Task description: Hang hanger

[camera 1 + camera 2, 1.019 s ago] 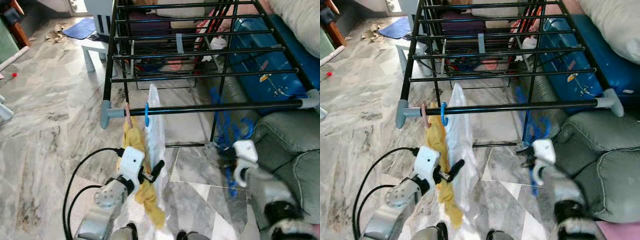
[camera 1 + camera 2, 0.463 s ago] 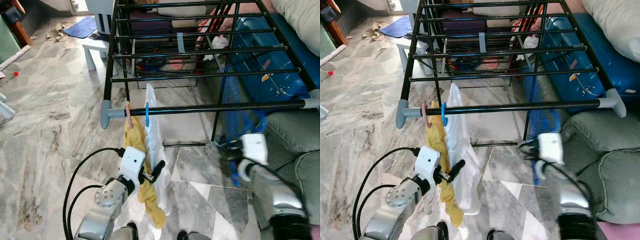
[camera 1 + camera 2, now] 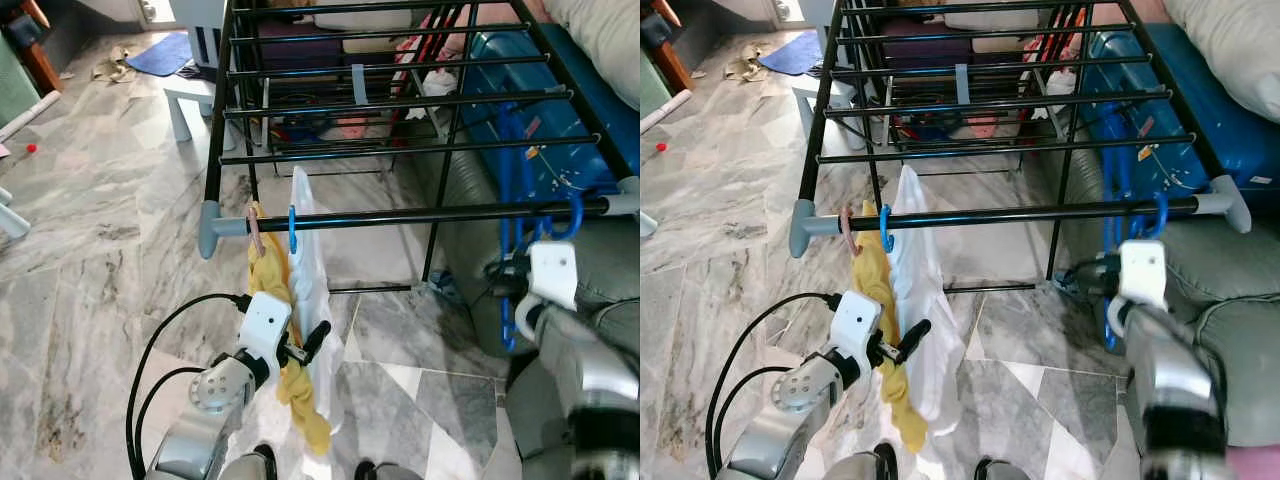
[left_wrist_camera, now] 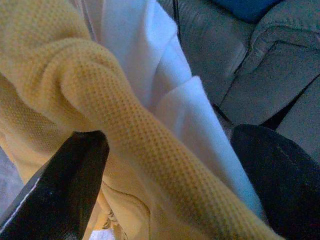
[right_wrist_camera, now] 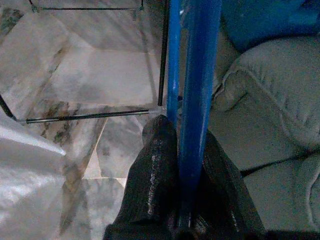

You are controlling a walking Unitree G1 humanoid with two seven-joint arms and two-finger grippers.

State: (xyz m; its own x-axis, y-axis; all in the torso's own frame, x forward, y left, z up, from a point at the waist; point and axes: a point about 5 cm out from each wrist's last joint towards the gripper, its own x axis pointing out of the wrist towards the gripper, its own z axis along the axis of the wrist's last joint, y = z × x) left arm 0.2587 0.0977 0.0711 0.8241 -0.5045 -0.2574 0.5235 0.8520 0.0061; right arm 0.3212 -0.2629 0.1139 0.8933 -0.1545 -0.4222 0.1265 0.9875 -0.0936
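Your right tool (image 5: 180, 165) was clamped on the blue hanger (image 3: 520, 190), both fingers (image 5: 155, 170) pressed against its bars. The hanger stood just above the tool, its hook (image 3: 1157, 212) curled at the near rail (image 3: 440, 214) of the drying rack (image 3: 400, 100), toward the rail's right end beside the grey sofa (image 3: 1230, 290). Your left tool (image 4: 165, 170) stood apart around the yellow cloth (image 3: 268, 290), which hung with a white garment (image 3: 310, 270) from the rail's left end.
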